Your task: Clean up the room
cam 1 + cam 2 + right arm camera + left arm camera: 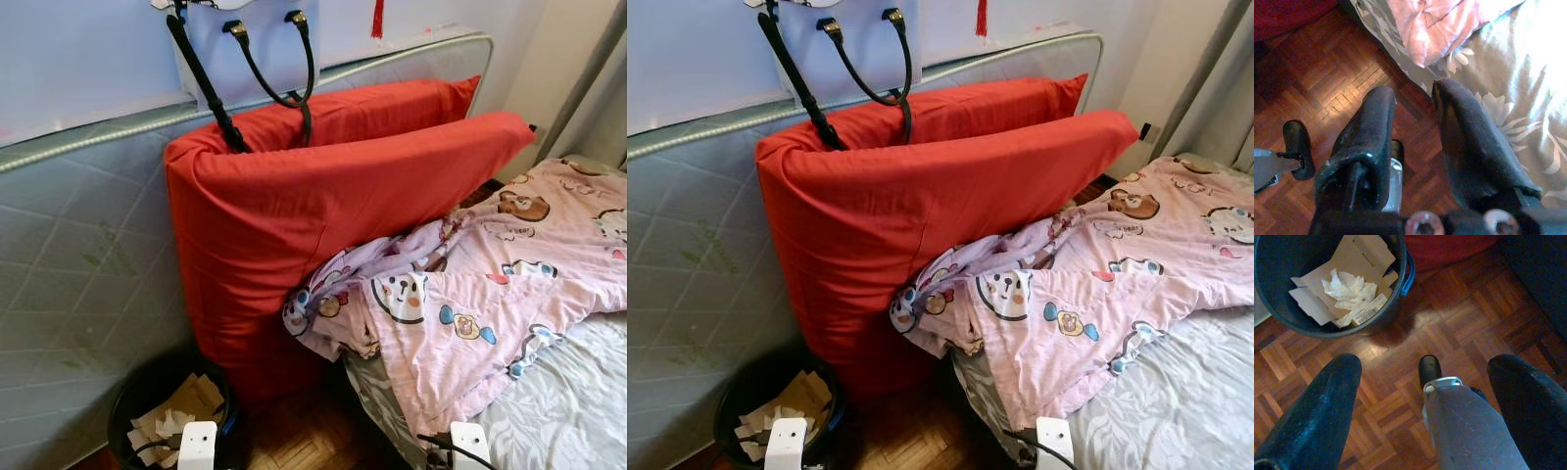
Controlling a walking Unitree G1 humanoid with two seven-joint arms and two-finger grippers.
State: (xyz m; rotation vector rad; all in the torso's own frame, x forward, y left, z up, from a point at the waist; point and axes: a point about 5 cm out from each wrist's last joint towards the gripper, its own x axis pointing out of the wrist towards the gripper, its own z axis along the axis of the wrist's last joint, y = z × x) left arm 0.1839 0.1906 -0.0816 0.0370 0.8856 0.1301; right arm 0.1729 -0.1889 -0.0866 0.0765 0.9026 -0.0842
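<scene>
At far left I see a round black waste bin (147,392) holding cardboard scraps, touching the upright red cushion (294,215). Bare parquet floor (1459,323) lies under my left gripper (1425,401), fingers open. My right gripper (1415,137), fingers slightly parted and empty, hangs beside the bed edge where the pink cartoon-print quilt (470,294) droops.

Red cushion (323,196); pink cartoon-animal quilt (490,284); grey floral sheet (568,411); black bin (1283,264); brown parquet floor (1459,318); grey quilted mattress (69,225).

A quilted grey mattress (69,245) is leaning upright against the pale wall (88,49). Parquet floor (1459,333) is catching daylight beside the bed (578,411), and a grey curtain (1215,88) is hanging at the right.
</scene>
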